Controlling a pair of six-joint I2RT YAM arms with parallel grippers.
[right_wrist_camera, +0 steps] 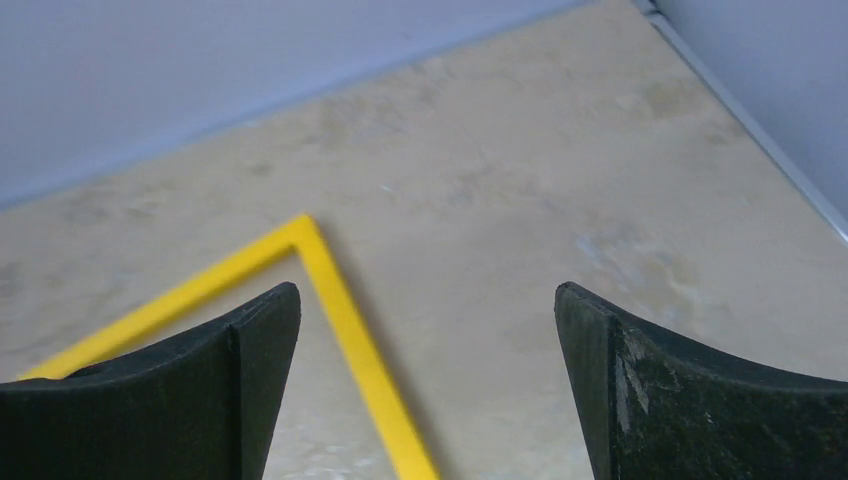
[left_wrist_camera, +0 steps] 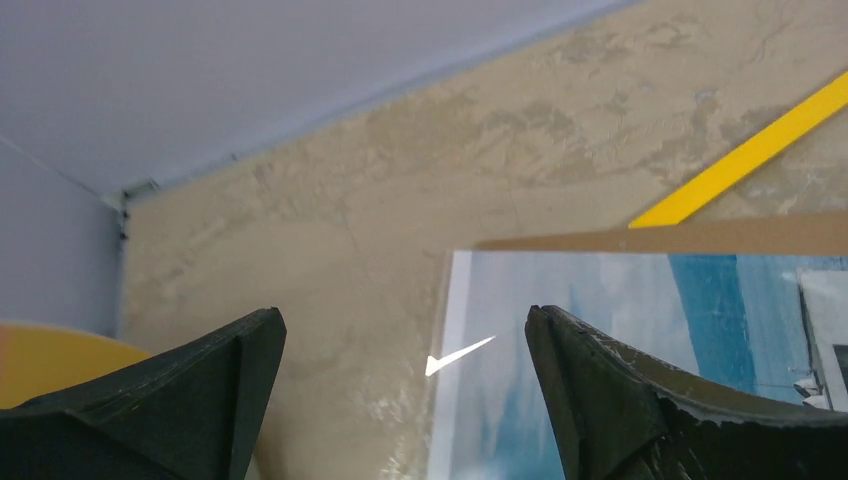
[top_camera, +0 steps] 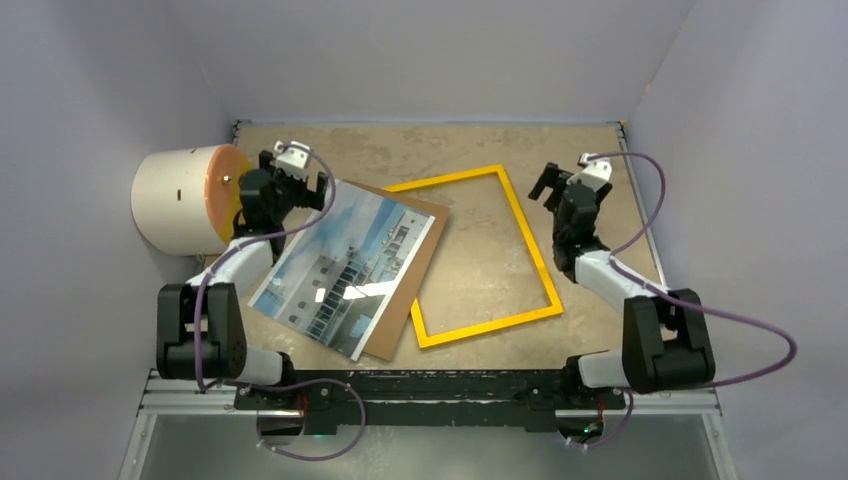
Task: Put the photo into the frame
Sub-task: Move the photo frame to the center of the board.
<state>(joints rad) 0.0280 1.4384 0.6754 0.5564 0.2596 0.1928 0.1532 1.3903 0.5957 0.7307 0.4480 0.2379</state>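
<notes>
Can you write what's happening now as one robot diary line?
photo: on brown board, not in frame | left jaws: open, over photo's far edge | right jaws: open, near frame's far corner

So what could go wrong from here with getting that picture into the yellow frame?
The photo lies flat on the brown backing board, so the open left gripper at its corner might pinch both sheets or slip off the glossy print. The board overlaps the left side of the frame, so dragging could shove the frame askew. The white drum sits close beside the left arm and might get bumped.
</notes>
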